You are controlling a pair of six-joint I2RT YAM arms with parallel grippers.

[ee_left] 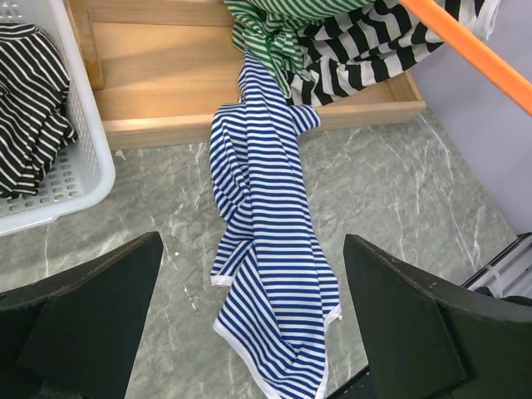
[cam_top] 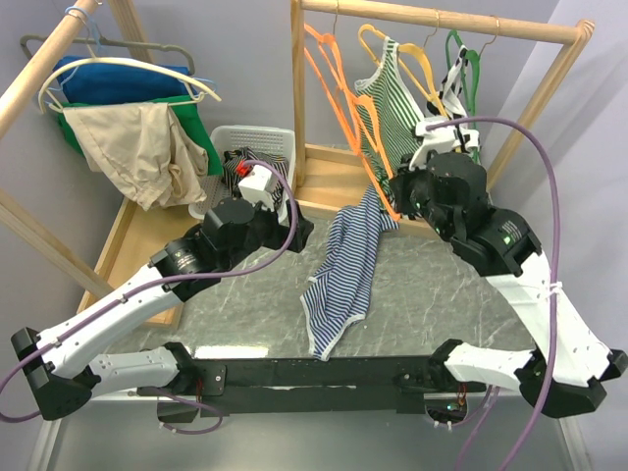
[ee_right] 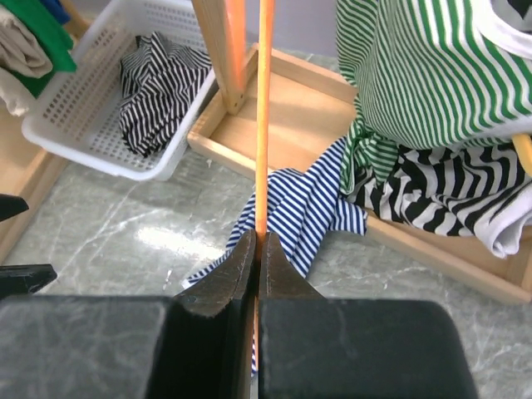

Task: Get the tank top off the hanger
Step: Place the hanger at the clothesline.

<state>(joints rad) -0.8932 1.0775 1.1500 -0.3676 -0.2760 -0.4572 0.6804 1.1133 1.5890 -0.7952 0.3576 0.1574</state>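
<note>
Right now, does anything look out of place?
Yes: the blue striped tank top lies crumpled on the table, its upper end draped over the rack base, while the right gripper pinches the orange hanger.

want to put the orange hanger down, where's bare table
Bare marble table lies between the white basket and the blue striped tank top, and again right of that top, in front of the wooden tray. Crowded: the tray's right end, under the green striped top and black striped top.

basket (ee_right: 75,116): white, holds black-striped cloth (ee_right: 158,83) | green-striped top (cam_top: 385,108): hanging on wooden rack (cam_top: 442,18)
</note>
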